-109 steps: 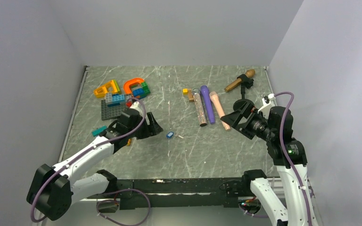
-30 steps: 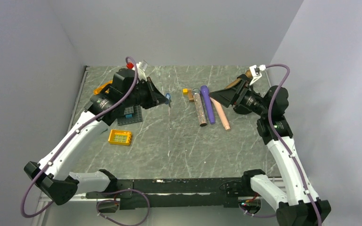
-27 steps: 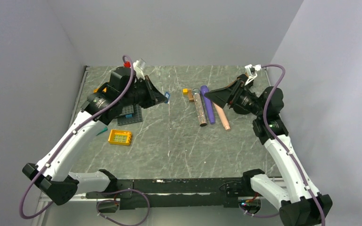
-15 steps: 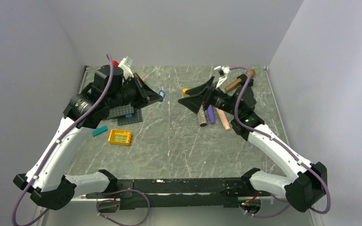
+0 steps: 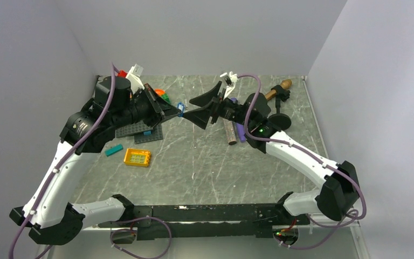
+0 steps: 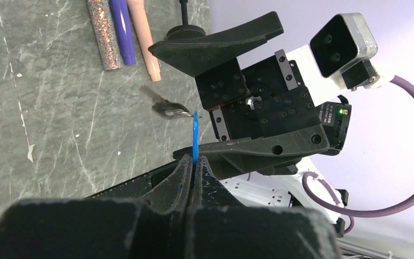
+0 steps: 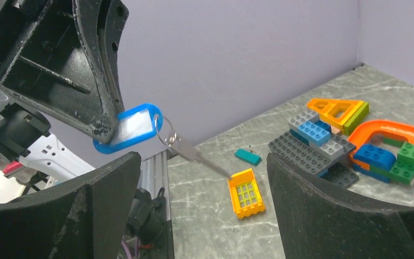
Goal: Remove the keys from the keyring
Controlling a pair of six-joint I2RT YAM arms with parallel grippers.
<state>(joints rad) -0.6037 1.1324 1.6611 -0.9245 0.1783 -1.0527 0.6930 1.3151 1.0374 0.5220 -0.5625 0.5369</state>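
My left gripper [image 5: 176, 111] is raised above the table and shut on the keyring's blue oval tag [image 5: 180, 106]. In the right wrist view the tag [image 7: 132, 127] shows a white label, with a small metal ring [image 7: 167, 129] and one silver key [image 7: 197, 154] hanging from it. From the left wrist view the tag [image 6: 194, 135] is edge-on between my left gripper [image 6: 194, 162] pads, and the key [image 6: 170, 109] sticks out to the left. My right gripper [image 5: 195, 110] faces it, open, with the key between its fingers. In the right wrist view my right gripper [image 7: 203, 162] has one finger on each side of the key, not touching it.
Toy bricks on a grey baseplate [image 7: 307, 148] sit at the back left, with an orange window brick [image 7: 246, 193] and a teal bar [image 7: 247, 156] nearer. Glitter, purple and pink sticks [image 6: 121, 27] lie mid-table. A brown microphone [image 5: 275, 91] lies at the back right.
Both arms rose and swung toward each other. The left one carried the keyring up off the table; the right gripper came leftward until its open fingers flank the hanging key.
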